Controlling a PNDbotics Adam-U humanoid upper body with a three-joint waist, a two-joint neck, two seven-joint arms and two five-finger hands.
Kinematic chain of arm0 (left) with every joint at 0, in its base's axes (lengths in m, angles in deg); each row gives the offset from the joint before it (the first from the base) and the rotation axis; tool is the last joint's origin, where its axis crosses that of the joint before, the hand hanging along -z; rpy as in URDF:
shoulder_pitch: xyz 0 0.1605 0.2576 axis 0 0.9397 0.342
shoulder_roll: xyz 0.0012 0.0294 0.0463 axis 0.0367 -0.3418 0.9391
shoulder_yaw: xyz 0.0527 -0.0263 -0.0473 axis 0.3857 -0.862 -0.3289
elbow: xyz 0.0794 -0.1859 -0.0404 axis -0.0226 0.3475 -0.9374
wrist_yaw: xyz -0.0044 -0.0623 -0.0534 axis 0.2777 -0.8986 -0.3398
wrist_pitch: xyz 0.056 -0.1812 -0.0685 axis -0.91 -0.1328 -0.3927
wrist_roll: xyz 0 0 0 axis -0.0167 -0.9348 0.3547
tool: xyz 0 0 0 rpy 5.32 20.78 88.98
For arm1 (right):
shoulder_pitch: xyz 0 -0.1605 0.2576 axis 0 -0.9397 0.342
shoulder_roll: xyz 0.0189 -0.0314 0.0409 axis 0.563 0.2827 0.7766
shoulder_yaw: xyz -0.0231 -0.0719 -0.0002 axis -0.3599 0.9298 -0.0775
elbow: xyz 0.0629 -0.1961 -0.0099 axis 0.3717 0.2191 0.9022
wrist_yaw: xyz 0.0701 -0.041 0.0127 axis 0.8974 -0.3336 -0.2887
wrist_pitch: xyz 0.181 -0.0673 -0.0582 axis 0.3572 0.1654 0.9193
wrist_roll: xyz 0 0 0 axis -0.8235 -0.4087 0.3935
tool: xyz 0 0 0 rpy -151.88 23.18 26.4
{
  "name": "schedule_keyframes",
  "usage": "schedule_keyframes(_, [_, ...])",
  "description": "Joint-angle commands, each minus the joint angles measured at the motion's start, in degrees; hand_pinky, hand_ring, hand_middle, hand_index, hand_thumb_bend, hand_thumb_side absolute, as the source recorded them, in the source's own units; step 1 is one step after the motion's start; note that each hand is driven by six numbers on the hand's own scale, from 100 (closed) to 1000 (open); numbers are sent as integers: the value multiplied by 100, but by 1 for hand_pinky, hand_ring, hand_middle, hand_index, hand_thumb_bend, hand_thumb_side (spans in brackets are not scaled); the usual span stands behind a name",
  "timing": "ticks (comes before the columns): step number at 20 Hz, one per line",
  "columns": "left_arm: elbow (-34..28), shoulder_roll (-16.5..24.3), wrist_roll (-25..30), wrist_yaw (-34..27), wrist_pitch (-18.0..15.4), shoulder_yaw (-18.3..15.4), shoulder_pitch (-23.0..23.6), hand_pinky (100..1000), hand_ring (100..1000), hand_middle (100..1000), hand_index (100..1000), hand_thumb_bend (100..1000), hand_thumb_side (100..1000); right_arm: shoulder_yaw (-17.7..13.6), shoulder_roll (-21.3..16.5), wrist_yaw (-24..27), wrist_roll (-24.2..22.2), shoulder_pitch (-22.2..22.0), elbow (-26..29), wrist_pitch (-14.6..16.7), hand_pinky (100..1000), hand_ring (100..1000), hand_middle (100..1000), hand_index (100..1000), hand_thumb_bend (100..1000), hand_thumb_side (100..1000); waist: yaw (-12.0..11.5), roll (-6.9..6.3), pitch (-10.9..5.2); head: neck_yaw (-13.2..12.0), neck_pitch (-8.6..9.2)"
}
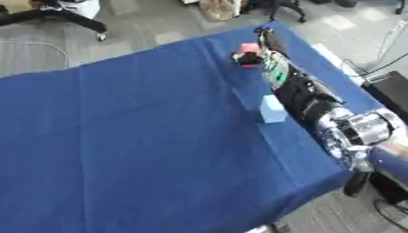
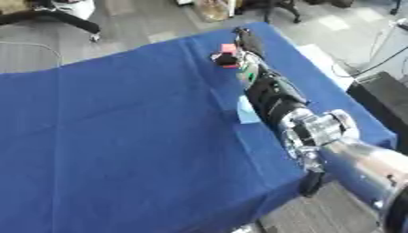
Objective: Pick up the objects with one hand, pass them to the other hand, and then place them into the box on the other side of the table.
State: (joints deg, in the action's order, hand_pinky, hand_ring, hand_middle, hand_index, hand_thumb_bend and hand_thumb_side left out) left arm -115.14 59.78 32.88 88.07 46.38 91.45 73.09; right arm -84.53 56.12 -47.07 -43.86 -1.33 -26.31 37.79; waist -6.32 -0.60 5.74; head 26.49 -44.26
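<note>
My right arm reaches from the lower right across the blue table (image 1: 119,136) to its far right part. At the end of it my right hand (image 1: 266,44) has its thumb (image 1: 248,58) and fingers curled round a small red and pink object (image 1: 251,48), just above the cloth. The hand hides part of this object. A light blue block (image 1: 272,109) stands on the table right beside my forearm, on its left side. No box shows in either view, and my left hand is out of view.
The table's right edge (image 1: 334,73) runs close along my arm, with a black case (image 1: 395,91) on the floor beyond it. Chair legs (image 1: 72,18) and a bag (image 1: 219,9) stand on the floor past the far edge.
</note>
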Motion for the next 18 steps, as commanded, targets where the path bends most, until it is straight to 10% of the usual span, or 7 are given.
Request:
schedule_keyframes(1, [-117, 36, -5, 23, 11, -16, -105, 765, 563, 578, 774, 797, 429, -66, -298, 69, 94, 142, 70, -155, 744, 783, 797, 880, 511, 385, -51, -91, 52, 81, 15])
schedule_keyframes(18, [-149, -12, 41, 43, -9, -31, -155, 770, 544, 581, 777, 764, 439, -42, -479, 501, 714, 53, -360, -665, 684, 693, 622, 716, 337, 226, -104, -145, 207, 269, 15])
